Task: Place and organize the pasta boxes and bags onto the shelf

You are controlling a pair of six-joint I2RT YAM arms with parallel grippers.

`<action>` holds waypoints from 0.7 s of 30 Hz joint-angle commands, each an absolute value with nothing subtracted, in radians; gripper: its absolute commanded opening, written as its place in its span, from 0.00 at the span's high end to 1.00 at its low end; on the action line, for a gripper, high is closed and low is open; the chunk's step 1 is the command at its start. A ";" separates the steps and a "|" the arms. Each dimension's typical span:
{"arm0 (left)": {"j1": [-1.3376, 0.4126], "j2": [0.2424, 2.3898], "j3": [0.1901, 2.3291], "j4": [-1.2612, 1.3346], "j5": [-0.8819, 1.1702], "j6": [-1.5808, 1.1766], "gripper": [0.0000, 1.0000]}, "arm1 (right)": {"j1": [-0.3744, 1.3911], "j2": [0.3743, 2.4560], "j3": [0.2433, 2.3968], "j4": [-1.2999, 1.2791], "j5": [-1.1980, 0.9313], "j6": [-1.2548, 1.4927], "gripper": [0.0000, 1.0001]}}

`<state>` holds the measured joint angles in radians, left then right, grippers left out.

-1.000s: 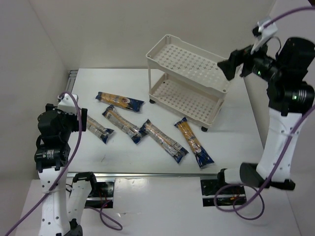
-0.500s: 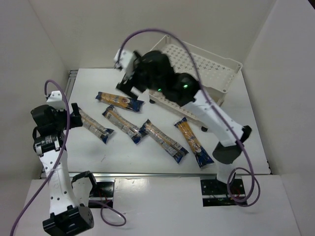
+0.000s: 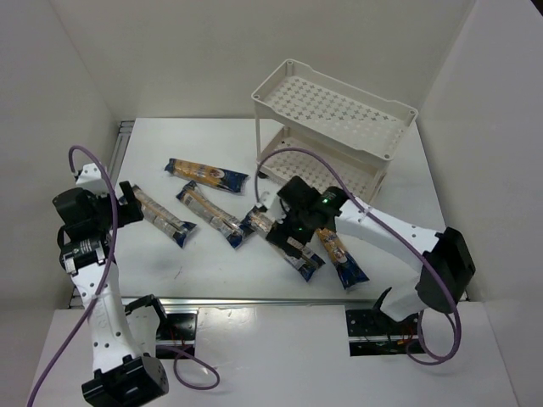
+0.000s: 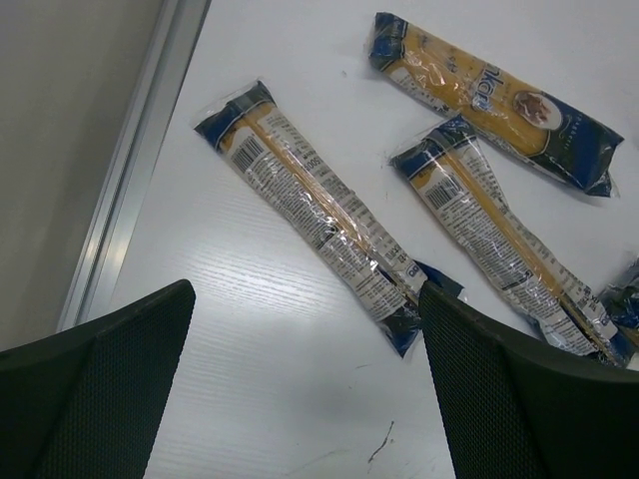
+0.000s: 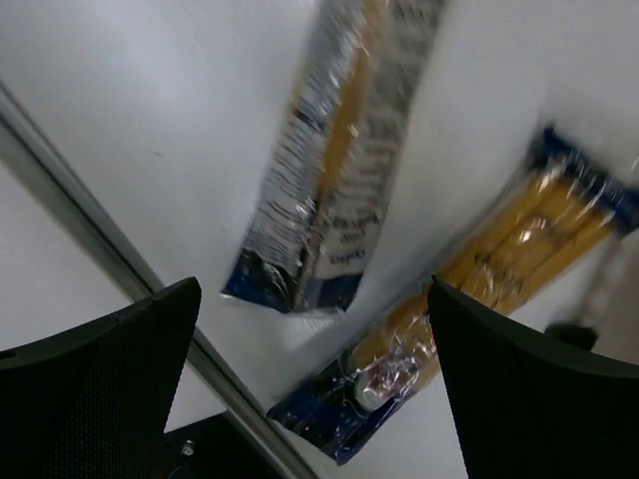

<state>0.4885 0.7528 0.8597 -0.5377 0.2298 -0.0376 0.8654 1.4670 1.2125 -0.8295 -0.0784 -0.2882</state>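
Note:
Five spaghetti packets lie flat on the white table in front of the shelf, a cream two-tier rack at the back right with both trays bare. From the left they are one packet, one, one, one and one. My left gripper is open and empty well above the table by the leftmost packet; its view also shows two more packets. My right gripper hangs open and empty over the fourth packet, with the fifth beside it.
A metal rail runs along the table's near edge and shows close under the right gripper. Another rail borders the table's left side. White walls close in the back and both sides.
My right arm has swung from beside the shelf, across the back of the table, down over the middle packets. My left arm has shifted only slightly. The packets have not moved.

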 commanded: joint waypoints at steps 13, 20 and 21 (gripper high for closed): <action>0.574 0.769 0.796 -0.383 0.333 -0.184 0.00 | 0.583 1.663 1.066 -0.721 0.086 -0.103 0.00; 0.586 0.778 0.796 -0.383 0.321 -0.184 0.00 | 0.546 1.798 1.066 -0.712 0.176 -0.060 0.02; 0.586 0.778 0.796 -0.383 0.321 -0.184 0.00 | 0.546 1.798 1.066 -0.712 0.176 -0.060 0.05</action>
